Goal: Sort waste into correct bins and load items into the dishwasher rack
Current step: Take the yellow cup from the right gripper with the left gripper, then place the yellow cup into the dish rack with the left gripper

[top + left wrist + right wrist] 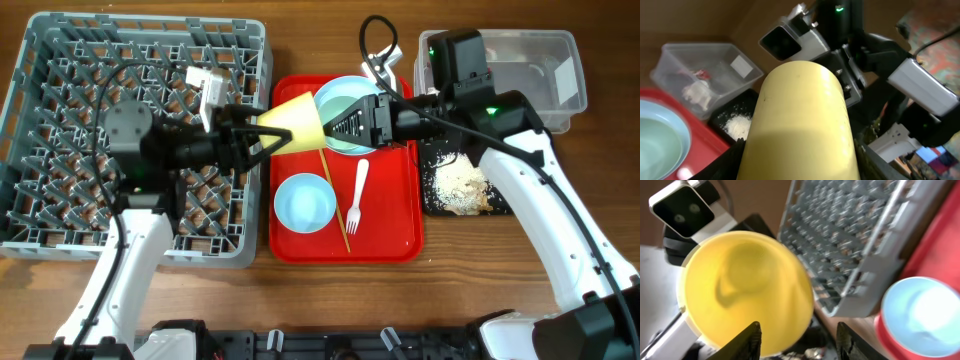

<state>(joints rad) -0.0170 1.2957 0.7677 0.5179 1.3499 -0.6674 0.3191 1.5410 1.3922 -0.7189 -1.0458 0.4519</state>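
My left gripper (262, 135) is shut on the yellow cup (296, 124), holding it on its side above the gap between the grey dishwasher rack (60, 60) and the red tray, mouth facing right. In the left wrist view the cup (800, 115) fills the space between the fingers (800, 172). My right gripper (338, 125) is open just at the cup's mouth (740, 290), its fingers (800, 335) apart. A pale-blue bowl (304, 203), white fork (358, 195) and chopstick (337, 205) lie on the red tray. A pale-blue plate or bowl (345, 100) sits at the tray's back, partly hidden by my right gripper.
The red tray (395, 225) sits at centre. The clear tub (540, 60), back right, holds a white napkin (697, 92) and a red wrapper (700, 73). The black tray (432, 195) in front of it holds beige food scraps (462, 185). The rack edge (850, 230) lies close beside the cup.
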